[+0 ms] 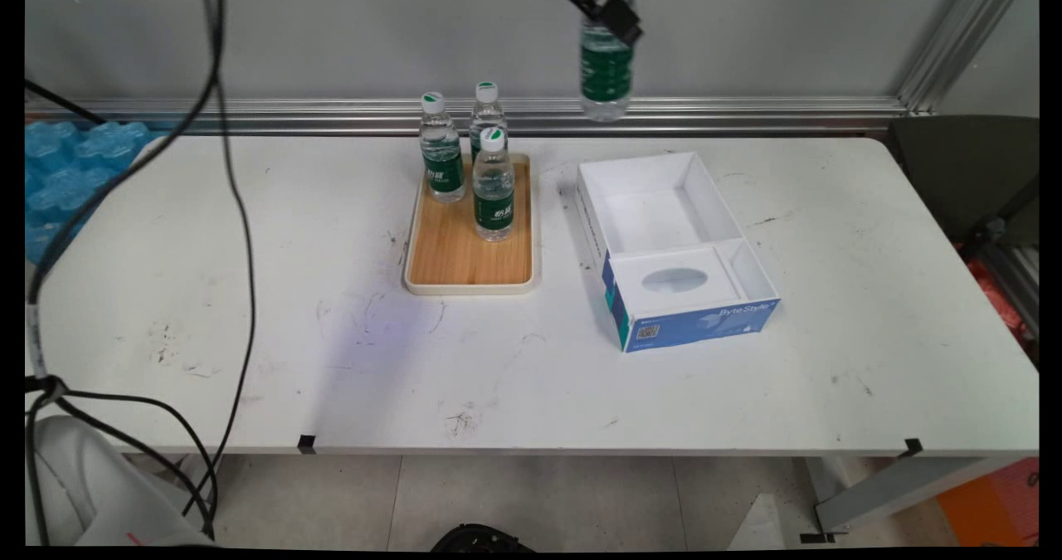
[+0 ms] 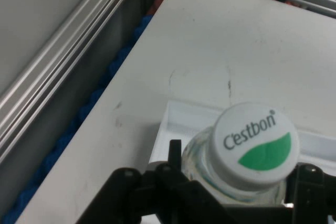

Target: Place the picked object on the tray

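Note:
My gripper (image 1: 610, 14) is raised at the top of the main view, shut on a clear water bottle (image 1: 605, 75) with a green label that hangs in the air above the far end of the open white box (image 1: 674, 249). In the hand view the bottle's white cap (image 2: 255, 144), printed with a green leaf, fills the space between my fingers (image 2: 173, 153), with a corner of the white box (image 2: 173, 124) below it. Three more bottles (image 1: 493, 187) stand on the far half of a wooden tray (image 1: 470, 255) left of the box.
The box has a blue front wall and inner compartments, one with an oval cutout. Black cables (image 1: 232, 211) hang over the table's left side. Blue packaging (image 1: 62, 166) lies beyond the left edge. A dark chair (image 1: 971, 178) stands at the right end.

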`<state>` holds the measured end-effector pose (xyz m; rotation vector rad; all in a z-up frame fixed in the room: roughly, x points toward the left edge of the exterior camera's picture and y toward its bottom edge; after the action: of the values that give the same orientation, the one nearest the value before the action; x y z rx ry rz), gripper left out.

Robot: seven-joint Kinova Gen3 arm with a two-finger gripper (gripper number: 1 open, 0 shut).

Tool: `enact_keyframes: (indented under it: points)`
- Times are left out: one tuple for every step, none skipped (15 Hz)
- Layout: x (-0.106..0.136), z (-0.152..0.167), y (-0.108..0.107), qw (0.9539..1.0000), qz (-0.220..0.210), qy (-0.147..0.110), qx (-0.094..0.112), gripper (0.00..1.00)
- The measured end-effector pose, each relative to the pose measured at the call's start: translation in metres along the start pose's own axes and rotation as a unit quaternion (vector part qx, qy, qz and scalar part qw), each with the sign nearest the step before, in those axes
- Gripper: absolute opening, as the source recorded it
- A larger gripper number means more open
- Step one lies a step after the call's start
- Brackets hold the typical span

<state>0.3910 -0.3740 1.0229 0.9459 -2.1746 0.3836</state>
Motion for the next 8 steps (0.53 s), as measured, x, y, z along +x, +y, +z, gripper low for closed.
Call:
enact_keyframes:
  points:
    - [-0.006,-0.014,-0.002,1.0000,-0.008,-0.001,0.004,0.00]
    - [-0.014,-0.028,-0.004,0.9998,-0.016,-0.004,0.009,0.00]
    - [-0.022,-0.041,-0.006,0.9996,-0.025,-0.006,0.015,0.00]
    - [-0.029,-0.052,-0.007,0.9993,-0.033,-0.008,0.019,0.00]
    - [-0.035,-0.060,-0.008,0.9989,-0.039,-0.010,0.023,0.00]
    - [-0.040,-0.067,-0.009,0.9986,-0.044,-0.011,0.026,0.00]
    - [-0.047,-0.075,-0.011,0.9981,-0.051,-0.013,0.031,0.00]
    - [-0.053,-0.082,-0.012,0.9976,-0.058,-0.015,0.036,0.00]
